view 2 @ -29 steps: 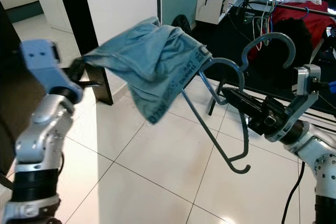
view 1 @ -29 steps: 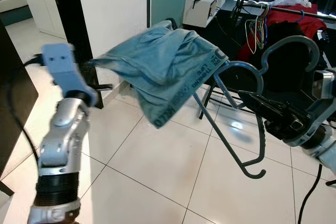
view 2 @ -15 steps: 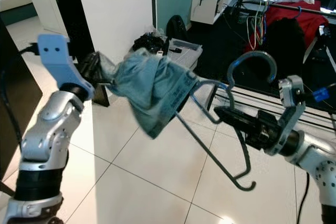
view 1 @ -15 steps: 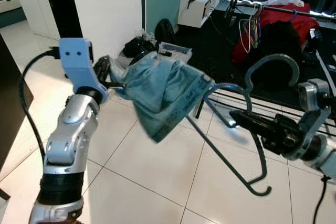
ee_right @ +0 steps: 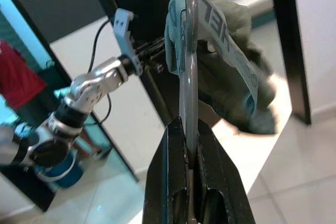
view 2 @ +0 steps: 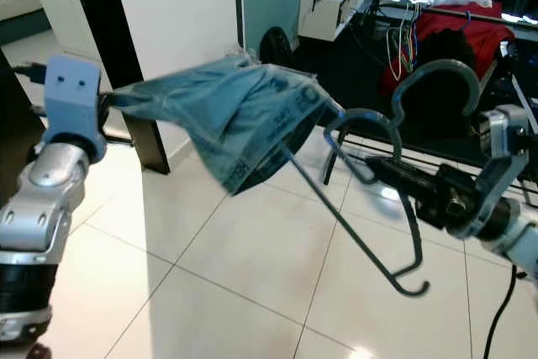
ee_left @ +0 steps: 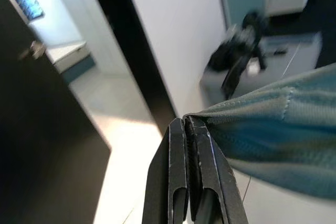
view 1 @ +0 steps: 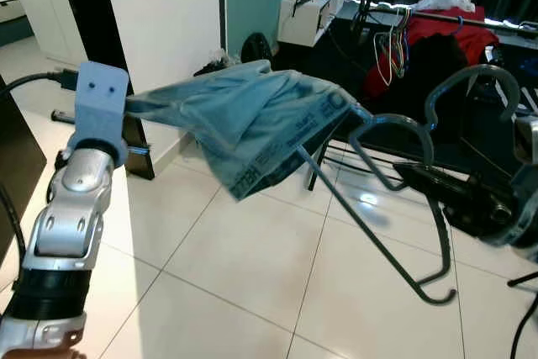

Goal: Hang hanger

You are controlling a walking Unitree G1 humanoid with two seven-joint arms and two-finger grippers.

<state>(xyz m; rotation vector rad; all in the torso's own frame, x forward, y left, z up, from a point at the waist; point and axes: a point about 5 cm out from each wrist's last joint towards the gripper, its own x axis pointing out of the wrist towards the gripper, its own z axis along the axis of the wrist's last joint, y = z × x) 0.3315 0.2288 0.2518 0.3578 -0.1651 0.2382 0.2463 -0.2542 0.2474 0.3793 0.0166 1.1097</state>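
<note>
Left of frame: left gripper (ee_left: 185, 124) is pinching the hem edge of a blue-grey garment (view 1: 252, 119), fingers pressed flat together on the cloth. The fabric is stretching taut from that pinch toward mid-frame, looking like a soft woven cotton with printed lettering along a band and loose folds sagging beneath.

Centre to right: the garment is draping over one shoulder of the hanger (view 1: 395, 199), a grey rod hanger, thin, smooth and glossy, with a big round top hook (view 1: 471, 86) and a small upturned end at lower right. Right gripper (ee_right: 190, 129) is clamped narrowly on the hanger's rod, holding it tilted above the pale glossy floor tiles (view 1: 252, 266).

Upper right: a clothes rail (view 1: 437, 14) is carrying a red garment (view 1: 454, 35) and spare hangers, well apart from the held one.

Judgement: the cloth is only half seated. Keeping tension on the hem while working the free hanger arm inside looks best; a hard pull could drag it off.
</note>
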